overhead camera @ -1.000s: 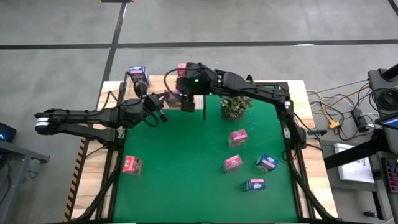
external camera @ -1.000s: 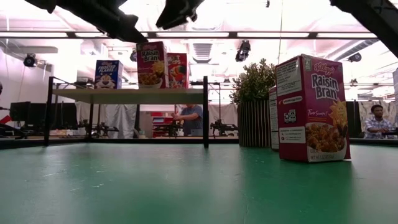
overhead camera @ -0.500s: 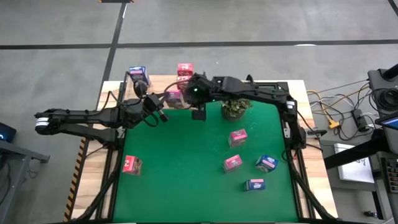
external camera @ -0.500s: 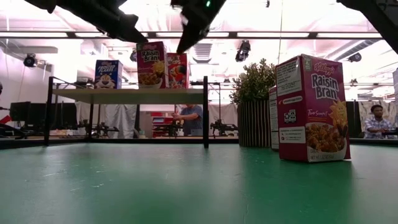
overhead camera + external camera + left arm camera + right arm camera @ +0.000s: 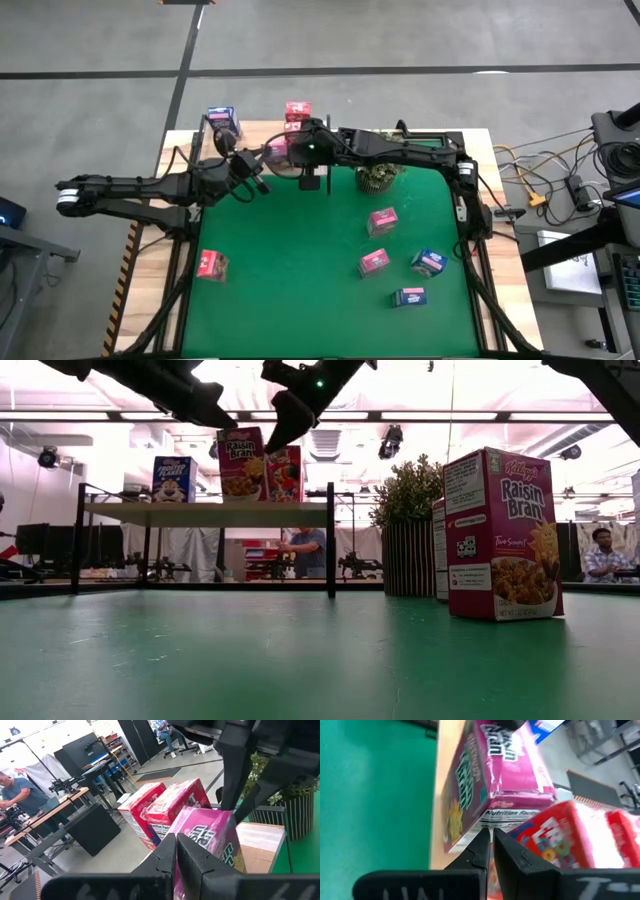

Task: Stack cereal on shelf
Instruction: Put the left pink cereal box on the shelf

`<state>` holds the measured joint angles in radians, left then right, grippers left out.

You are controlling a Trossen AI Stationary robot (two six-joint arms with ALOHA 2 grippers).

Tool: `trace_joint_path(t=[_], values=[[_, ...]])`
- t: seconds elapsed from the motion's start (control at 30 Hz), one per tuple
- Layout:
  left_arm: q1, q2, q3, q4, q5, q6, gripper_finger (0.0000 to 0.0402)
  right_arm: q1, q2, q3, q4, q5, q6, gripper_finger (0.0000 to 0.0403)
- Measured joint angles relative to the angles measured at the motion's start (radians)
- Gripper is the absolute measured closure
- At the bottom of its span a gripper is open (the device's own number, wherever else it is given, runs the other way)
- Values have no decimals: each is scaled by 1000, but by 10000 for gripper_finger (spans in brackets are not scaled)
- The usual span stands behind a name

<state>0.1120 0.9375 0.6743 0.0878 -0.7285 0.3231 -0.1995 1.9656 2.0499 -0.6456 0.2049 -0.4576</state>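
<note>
I am looking down at the bench (image 5: 150, 290) with its green mat (image 5: 300, 270). The shelf (image 5: 205, 513) is standing at the far edge of the mat. My right gripper (image 5: 300, 150) is hanging over the shelf, right beside a pink cereal box (image 5: 243, 460) standing there, and its fingers are squeezed together with nothing between them. My left gripper (image 5: 250, 172) is waiting at the shelf's front edge, clenched too, holding nothing. A blue box (image 5: 172, 479) is standing on the shelf well to the side of the pink box. A plant (image 5: 380, 172) is sitting beside the shelf. More boxes (image 5: 382, 222) are lying on the mat, far from the shelf.
</note>
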Motion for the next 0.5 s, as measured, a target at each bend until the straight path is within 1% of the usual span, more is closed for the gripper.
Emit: trace_joint_path(t=[0.23, 0.5], values=[[0, -3, 0, 22, 2, 6, 402, 1, 19, 0, 72, -3, -1, 390], [0, -13, -1, 31, 2, 9, 402, 1, 22, -1, 60, -2, 2, 390]])
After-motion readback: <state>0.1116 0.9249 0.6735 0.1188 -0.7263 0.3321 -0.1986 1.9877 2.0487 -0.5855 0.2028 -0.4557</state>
